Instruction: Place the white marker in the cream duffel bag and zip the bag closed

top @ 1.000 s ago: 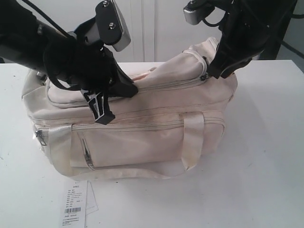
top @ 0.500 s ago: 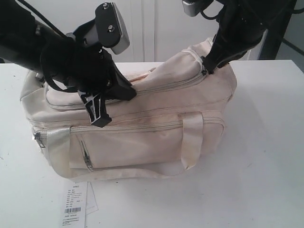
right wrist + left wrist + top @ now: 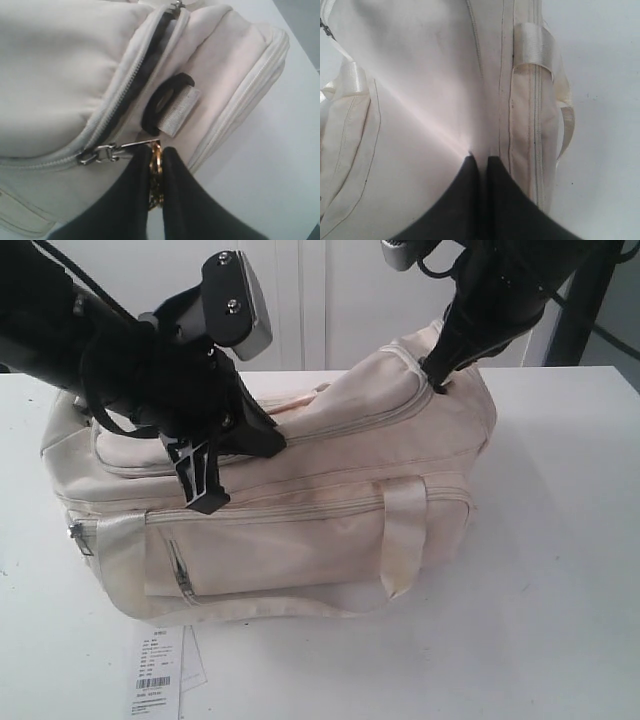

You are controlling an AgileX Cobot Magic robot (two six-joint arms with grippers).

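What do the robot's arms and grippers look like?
Left arm and right arm are black. Left gripper and right gripper have matt black fingers tapering to points. A silver-grey housing with screws sits on the left wrist, black cable behind.

Plain lab-like robot test bench: white tabletop point(image 3: 560, 540), white panelled wall point(image 3: 310, 300) behind.

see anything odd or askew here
The bag sits lopsided: one end is hoisted by the right gripper, shut on the zip pull. A paper tag lies on the table at its front.
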